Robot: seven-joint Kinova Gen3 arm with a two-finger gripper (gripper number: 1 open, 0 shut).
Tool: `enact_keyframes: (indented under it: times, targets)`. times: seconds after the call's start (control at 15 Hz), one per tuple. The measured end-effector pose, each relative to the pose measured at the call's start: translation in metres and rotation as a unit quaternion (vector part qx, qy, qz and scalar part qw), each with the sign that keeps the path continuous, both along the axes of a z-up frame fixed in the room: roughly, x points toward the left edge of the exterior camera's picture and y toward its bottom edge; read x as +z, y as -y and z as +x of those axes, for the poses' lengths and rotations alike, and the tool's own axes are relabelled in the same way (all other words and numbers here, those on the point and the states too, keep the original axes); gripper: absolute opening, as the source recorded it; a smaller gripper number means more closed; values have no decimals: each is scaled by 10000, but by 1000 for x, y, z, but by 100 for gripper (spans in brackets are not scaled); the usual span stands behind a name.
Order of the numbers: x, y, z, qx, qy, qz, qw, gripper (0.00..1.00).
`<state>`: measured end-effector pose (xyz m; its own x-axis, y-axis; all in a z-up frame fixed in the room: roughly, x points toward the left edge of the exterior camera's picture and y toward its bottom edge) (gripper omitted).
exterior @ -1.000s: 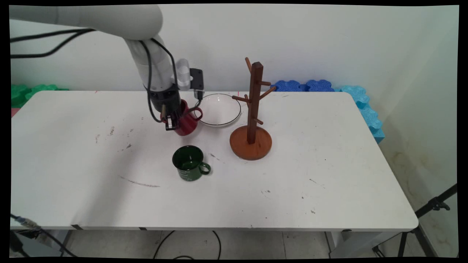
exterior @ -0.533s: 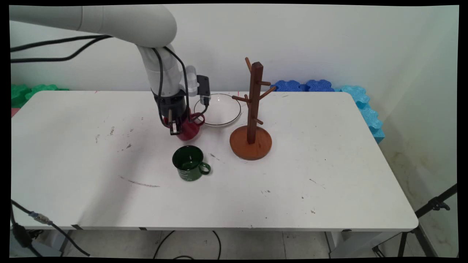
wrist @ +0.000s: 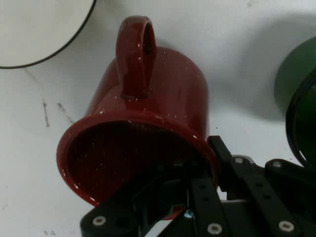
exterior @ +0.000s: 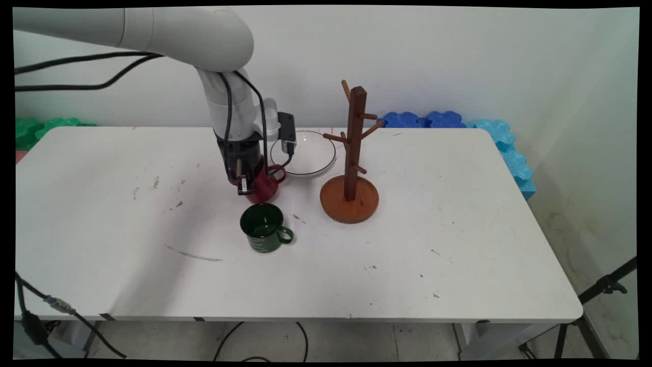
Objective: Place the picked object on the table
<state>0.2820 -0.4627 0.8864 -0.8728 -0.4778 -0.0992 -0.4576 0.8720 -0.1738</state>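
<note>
- The hand [exterior: 246,187] is clamped on the rim of a red speckled enamel mug [exterior: 265,186], one finger inside the mouth and the other outside against the wall, as the hand view [wrist: 190,197] shows.
- The red mug [wrist: 148,128] is tilted, its handle pointing right and far toward the plate; whether its base touches the counter [exterior: 458,229] cannot be told.
- Nothing is visible inside the red mug; its inner wall is dark red.
- A white plate with a thin black rim [exterior: 310,153] lies just beyond the mug on the far side, its dish bare.
- A dark green enamel mug [exterior: 262,228] stands upright just near of the red one, handle to the right; nothing solid shows inside it.
- A wooden mug tree [exterior: 352,153] on a round base stands to the right of the plate and mugs, with no mug on its pegs.
</note>
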Motion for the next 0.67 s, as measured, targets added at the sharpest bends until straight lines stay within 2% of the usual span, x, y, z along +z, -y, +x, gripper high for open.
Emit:
enact_keyframes:
  times: [0.53,0.6,0.67]
  targets:
    - [-7,-3,-8,-7,-88,94,9999,0]
    - [-8,-3,-9,-15,-121,94,9999,100]
    - [-9,-3,-11,-28,-152,96,9998,100]
